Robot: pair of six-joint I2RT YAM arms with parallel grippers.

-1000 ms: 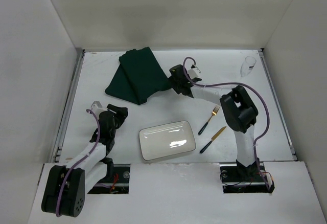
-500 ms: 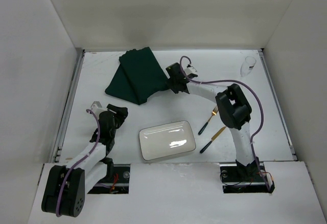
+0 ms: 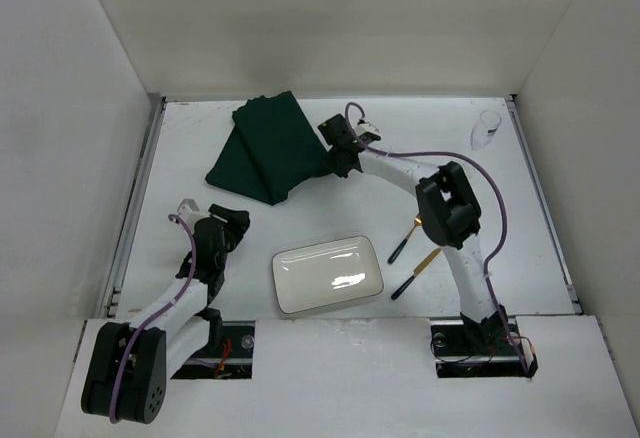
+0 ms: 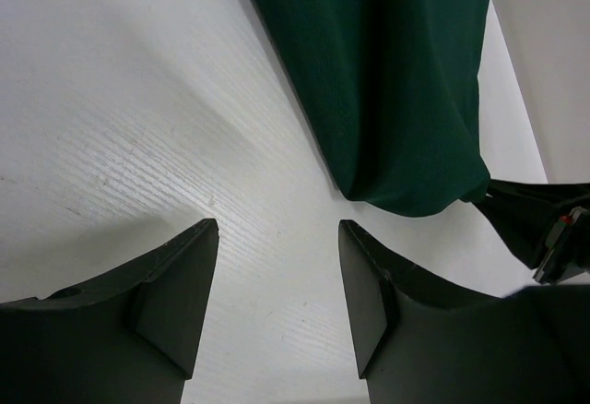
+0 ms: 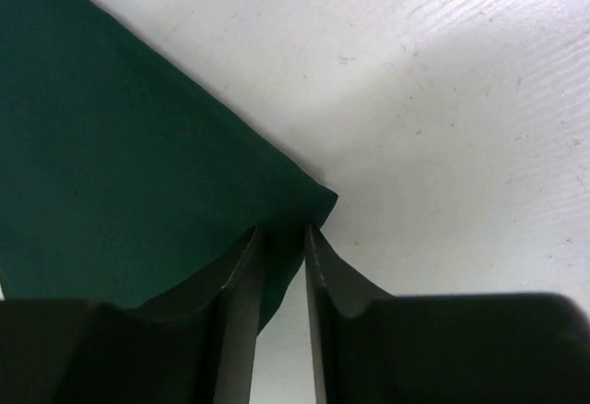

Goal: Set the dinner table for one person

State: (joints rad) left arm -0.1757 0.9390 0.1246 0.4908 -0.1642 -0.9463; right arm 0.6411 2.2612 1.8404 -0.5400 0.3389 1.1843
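The dinner table [image 3: 520, 218] is a white tabletop with metal edge rails. A folded dark green cloth placemat [image 3: 268, 153] lies at the far left centre. My right gripper [image 3: 333, 161] is at the placemat's right corner. In the right wrist view its jaws [image 5: 284, 233] stand nearly together with the corner of the placemat [image 5: 111, 173] pinched between them. My left gripper [image 3: 232, 220] is open and empty low over the bare table [image 4: 138, 100], its jaws [image 4: 277, 275] pointing at the placemat's near corner [image 4: 396, 81].
A white rectangular plate [image 3: 328, 274] lies at the near centre. A fork [image 3: 398, 250] and a knife [image 3: 415, 276] with dark handles lie right of it, partly under the right arm. A clear glass [image 3: 486, 128] stands at the far right corner.
My right gripper has moved down a little, onto the placemat's right corner. The left arm has not moved.
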